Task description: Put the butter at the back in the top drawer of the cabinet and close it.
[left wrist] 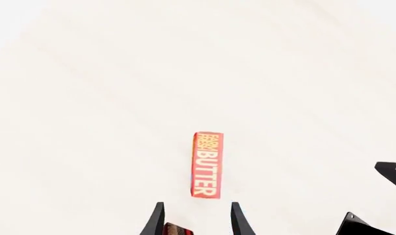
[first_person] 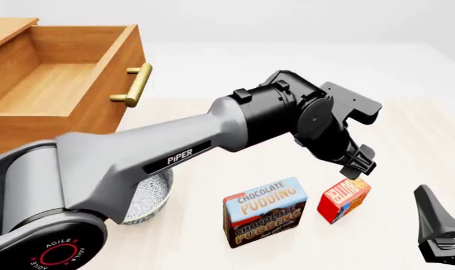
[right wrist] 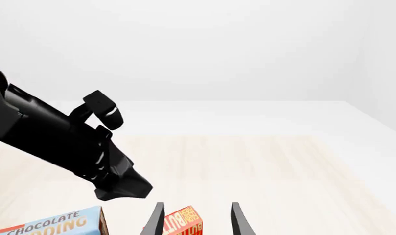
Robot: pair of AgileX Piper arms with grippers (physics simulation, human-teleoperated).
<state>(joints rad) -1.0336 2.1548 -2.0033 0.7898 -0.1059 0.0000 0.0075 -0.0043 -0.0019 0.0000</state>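
Note:
The butter [first_person: 344, 199], a small red box with orange lettering, stands on the table to the right of the pudding box. In the left wrist view the butter [left wrist: 206, 165] lies just beyond my left gripper [left wrist: 198, 216], whose fingers are open and empty. From the front, the left gripper [first_person: 360, 164] hovers directly above the box without touching it. The cabinet [first_person: 32, 132] is at the far left with its top drawer [first_person: 99, 62] pulled out and its brass handle [first_person: 133, 84] showing. My right gripper [right wrist: 198, 218] is open and empty, low at the front right [first_person: 437, 225], with the butter [right wrist: 184, 223] ahead of it.
A blue-and-brown Chocolate Pudding box [first_person: 265, 211] stands left of the butter. A patterned bowl [first_person: 148, 194] sits partly under the left arm. The left arm [first_person: 175, 152] spans the table from front left to centre right.

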